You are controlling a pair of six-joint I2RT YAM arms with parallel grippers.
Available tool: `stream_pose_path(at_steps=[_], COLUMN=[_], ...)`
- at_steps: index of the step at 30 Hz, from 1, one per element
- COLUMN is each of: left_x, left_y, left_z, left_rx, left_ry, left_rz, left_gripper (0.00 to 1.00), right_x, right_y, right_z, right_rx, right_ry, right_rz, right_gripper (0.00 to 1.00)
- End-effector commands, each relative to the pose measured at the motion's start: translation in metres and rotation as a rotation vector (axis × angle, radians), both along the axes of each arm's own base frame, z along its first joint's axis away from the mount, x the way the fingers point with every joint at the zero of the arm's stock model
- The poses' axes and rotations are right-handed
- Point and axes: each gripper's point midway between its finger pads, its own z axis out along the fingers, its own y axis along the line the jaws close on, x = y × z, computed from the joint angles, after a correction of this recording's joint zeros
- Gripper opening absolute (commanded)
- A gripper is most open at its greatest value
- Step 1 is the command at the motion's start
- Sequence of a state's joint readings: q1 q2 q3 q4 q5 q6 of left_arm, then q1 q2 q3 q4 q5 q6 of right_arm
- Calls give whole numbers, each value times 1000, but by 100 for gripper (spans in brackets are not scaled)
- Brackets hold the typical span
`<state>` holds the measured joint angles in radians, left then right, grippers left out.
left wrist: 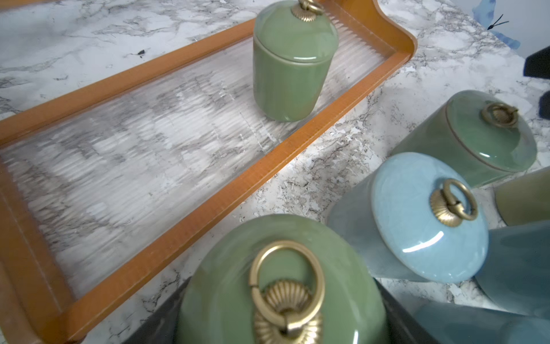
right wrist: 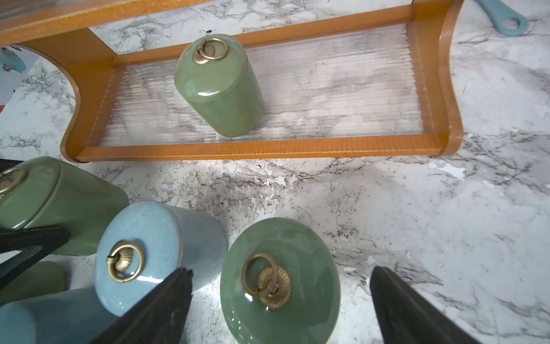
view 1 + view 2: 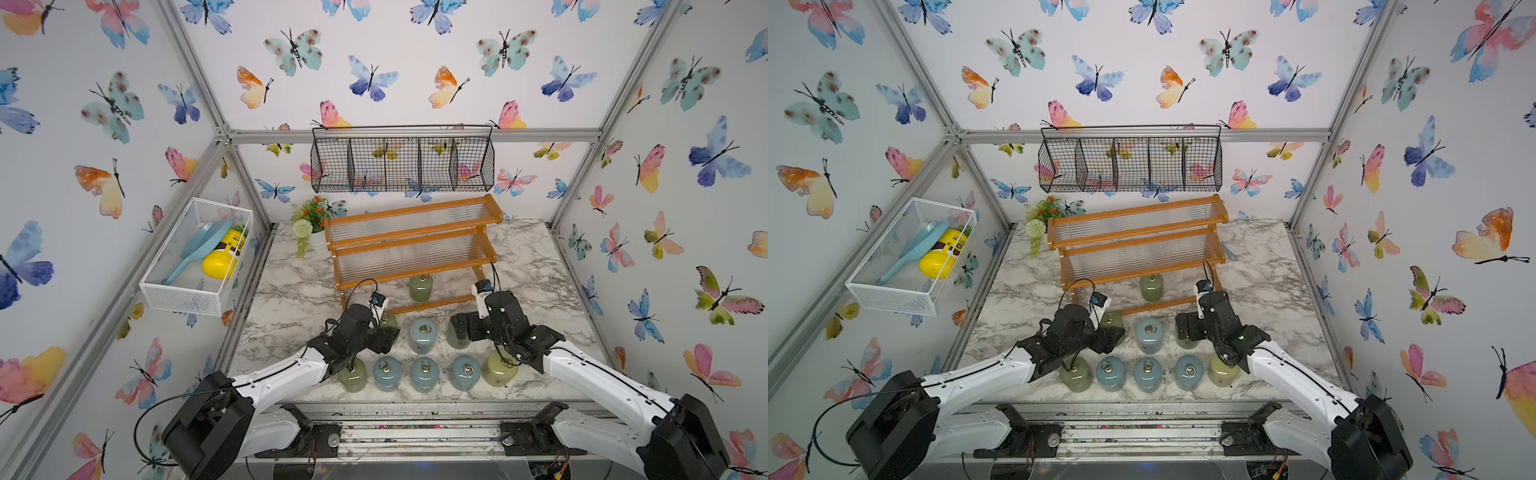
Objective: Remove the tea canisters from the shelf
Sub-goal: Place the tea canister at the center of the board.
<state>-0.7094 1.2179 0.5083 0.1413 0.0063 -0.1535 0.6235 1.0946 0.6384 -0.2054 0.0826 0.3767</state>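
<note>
A: What stands on the shelf [image 2: 256, 147]?
B: One green jar [image 2: 218, 86], upright on the ribbed clear panel inside the orange frame.
A: And the right gripper [image 2: 281, 272]?
B: Its black fingers [image 2: 160, 309] stand wide apart, either side of a second green jar [image 2: 297, 244] on the marble table [image 2: 446, 208], touching neither flank.
A: Around that one?
B: A blue jar [image 2: 140, 256] just beside it, a third green jar [image 2: 59, 205] farther off, and a blue handle [image 2: 509, 20] past the shelf's end.

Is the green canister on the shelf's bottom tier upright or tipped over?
Upright: the green canister stands on its base on the shelf, with its domed lid and ring pull on top.
</note>
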Motion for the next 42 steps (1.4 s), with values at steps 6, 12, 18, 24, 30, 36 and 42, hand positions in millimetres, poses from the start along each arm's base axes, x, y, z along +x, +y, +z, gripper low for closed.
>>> stream_pose_path(at_steps=[6,12,18,24,30,36,42], left_x=[6,5,5,7,7,6,6], left_y=[-13,-13,-14,-13,-8,-2,0], left_z=[5,-5,-12,-14,-17,-14,-6], left_rx=[-1,13,28,34,52,61,47], left_ry=[-36,-32,-28,-35,-46,-63,-80], left_rz=[-37,-34,-35,-19,5,23,33], left_gripper=[75,78,80,81,86,91,93], right_x=[-3,-2,-1,0,0,0,-2], right_y=[-5,-5,-5,-4,-3,-3,-2], right_z=[-6,-5,-5,-6,-5,-4,1], right_rx=[-14,-20,-23,-24,-25,-25,-18], right_ry=[13,11,11,12,12,10,1], right_rz=[-14,-15,-13,-12,-5,-3,11], right_gripper=[99,99,99,99,99,99,99])
